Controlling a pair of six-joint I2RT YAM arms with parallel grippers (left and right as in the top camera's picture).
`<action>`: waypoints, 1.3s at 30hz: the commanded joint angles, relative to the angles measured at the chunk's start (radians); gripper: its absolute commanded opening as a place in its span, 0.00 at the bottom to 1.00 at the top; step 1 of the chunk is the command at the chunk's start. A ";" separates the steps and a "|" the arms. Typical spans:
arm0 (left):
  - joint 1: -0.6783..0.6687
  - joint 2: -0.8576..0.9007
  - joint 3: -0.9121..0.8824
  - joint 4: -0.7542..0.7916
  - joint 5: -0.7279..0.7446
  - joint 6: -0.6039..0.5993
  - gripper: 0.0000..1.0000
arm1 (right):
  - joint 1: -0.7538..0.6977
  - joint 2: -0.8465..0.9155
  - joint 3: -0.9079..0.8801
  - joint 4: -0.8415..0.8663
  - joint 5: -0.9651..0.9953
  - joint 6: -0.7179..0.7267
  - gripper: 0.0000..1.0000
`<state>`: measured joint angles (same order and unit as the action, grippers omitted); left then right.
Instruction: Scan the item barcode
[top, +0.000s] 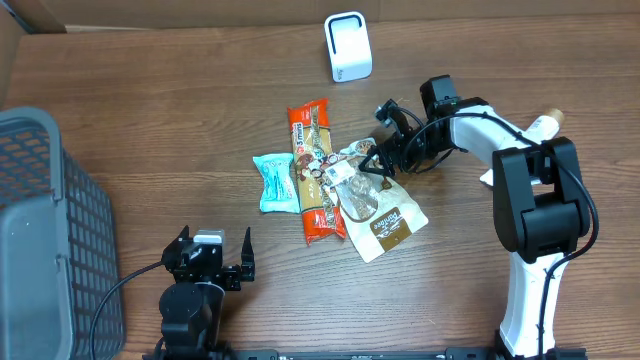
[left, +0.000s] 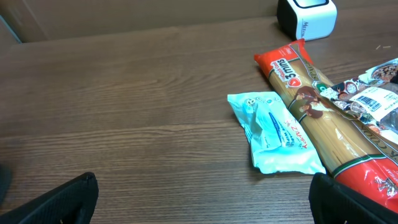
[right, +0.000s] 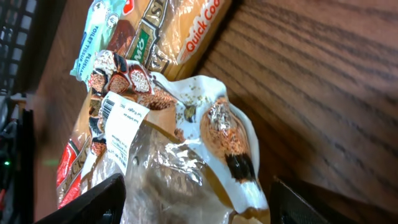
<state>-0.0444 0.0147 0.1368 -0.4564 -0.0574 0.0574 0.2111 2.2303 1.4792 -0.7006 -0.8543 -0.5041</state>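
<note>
Against the glossy "Quick Cook" pasta packet (right: 186, 31), a crinkly barcode-labelled bag (right: 186, 155) is flanked by the wide-spread right end effector (top: 383, 152); the left end effector (top: 212, 262) is likewise held wide.

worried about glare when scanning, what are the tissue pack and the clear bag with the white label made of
The tissue pack looks like thin, soft plastic film: teal print, mild sheen, crimped ends. The clear bag seems to be glossy, crinkly plastic: bright glints on its wrinkles, contents showing through.
</note>
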 joint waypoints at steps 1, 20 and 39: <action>0.000 -0.010 -0.006 0.000 -0.009 -0.013 1.00 | 0.003 0.070 -0.021 -0.011 0.178 -0.021 0.76; 0.000 -0.010 -0.006 0.000 -0.009 -0.013 1.00 | 0.076 0.070 -0.106 -0.135 0.026 -0.050 0.57; 0.000 -0.010 -0.006 0.000 -0.009 -0.013 1.00 | 0.020 0.050 0.140 -0.524 0.026 0.099 0.04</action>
<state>-0.0444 0.0151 0.1368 -0.4561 -0.0574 0.0570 0.2535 2.2791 1.5223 -1.1797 -0.8841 -0.4488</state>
